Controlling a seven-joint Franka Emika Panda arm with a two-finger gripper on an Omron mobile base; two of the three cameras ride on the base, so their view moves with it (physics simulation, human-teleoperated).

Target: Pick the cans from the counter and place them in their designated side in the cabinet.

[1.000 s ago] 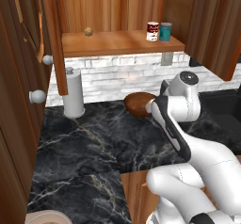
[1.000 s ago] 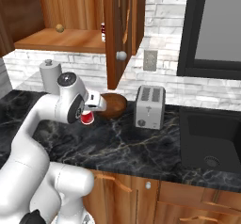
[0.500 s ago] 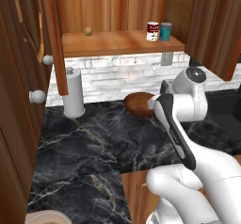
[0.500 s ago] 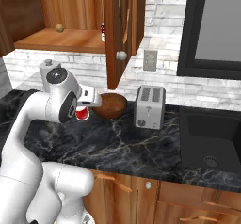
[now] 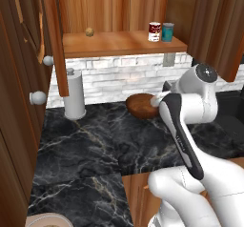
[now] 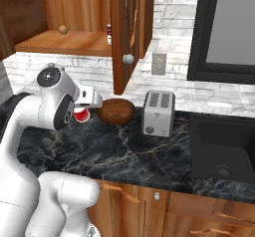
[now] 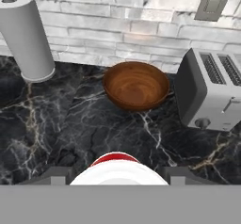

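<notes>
- So we've got the bright red can (image 7: 116, 169) clamped between the gripper (image 6: 84, 112) jaws. In the hand view its pale top sits at 6 o'clock between the two dark fingertips, and in the right base view it peeks out red just under the wrist.
- It's off the counter (image 5: 100, 149) and riding above the marble, so we'd call this the carry step: pick done, place not yet done.
- The other task can, the dark red-and-white can (image 5: 154, 32), is already standing on the cabinet (image 5: 119, 42) shelf at about 1 o'clock in the left base view, touching or just beside the teal-blue can (image 5: 167, 32). Can't tell which.
- Next move looks like lift up and forward to shelf height, then set ours down upright beside that one.
- Stuff to watch: the front lip of the shelf sits above the gripper, so we need to clear it before pushing in.
- The open cabinet door (image 6: 130, 32) with its round knob hangs just to the right of the gripper in the right base view. That's the tight side.
- Down below, the wooden bowl (image 7: 136, 85) is straight ahead at 12, toaster (image 7: 214, 90) at 2 o'clock, paper towel roll (image 7: 24, 37) at 10.
- The shelf has loads of open plank left of the cans, only a small round thing (image 5: 89, 31) near 11 o'clock.
</notes>
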